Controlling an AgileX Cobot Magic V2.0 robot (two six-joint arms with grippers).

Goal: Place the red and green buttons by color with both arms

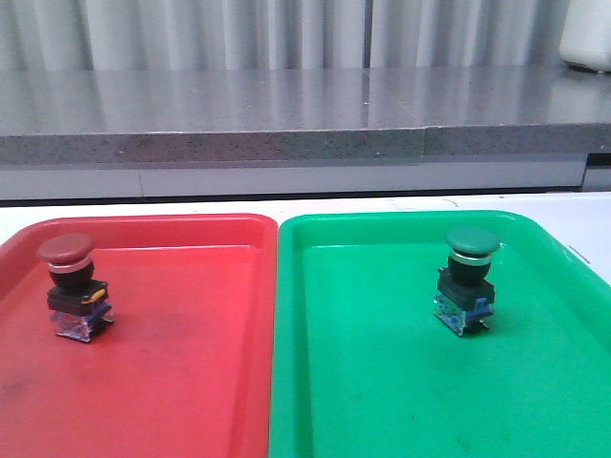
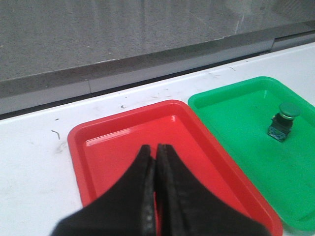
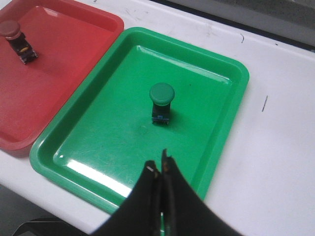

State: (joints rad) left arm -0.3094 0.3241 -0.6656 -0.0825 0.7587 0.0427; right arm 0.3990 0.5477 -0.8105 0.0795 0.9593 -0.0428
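Buttons look sorted to me: my left gripper [image 2: 156, 162] and right gripper [image 3: 160, 169] are pinched closed on nothing, held above the trays. Red button [image 1: 73, 284] stands in the red tray [image 1: 191, 382], green button [image 1: 468, 279] in the green tray [image 1: 382, 382], so I judge nothing is left but retreating.

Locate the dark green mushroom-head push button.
In the front view, the dark green mushroom-head push button stands upright inside the green plastic tray, on the right, toward its far right corner.
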